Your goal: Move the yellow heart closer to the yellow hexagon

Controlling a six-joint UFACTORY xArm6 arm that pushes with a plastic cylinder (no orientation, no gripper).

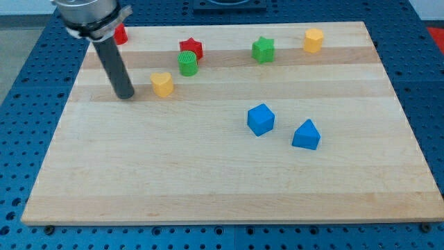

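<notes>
The yellow heart [162, 84] lies on the wooden board at the view's upper left. The yellow hexagon [313, 40] sits far off at the view's upper right, near the board's top edge. My tip [125, 96] rests on the board just to the left of the yellow heart, a small gap apart from it. The dark rod rises from the tip toward the view's top left.
A green cylinder [188, 63] and a red star [191, 48] stand just up and right of the heart. A green star [263, 49] lies between them and the hexagon. A red block [120, 33] is partly hidden behind the rod. A blue cube [261, 119] and a blue triangular block [306, 135] lie lower right.
</notes>
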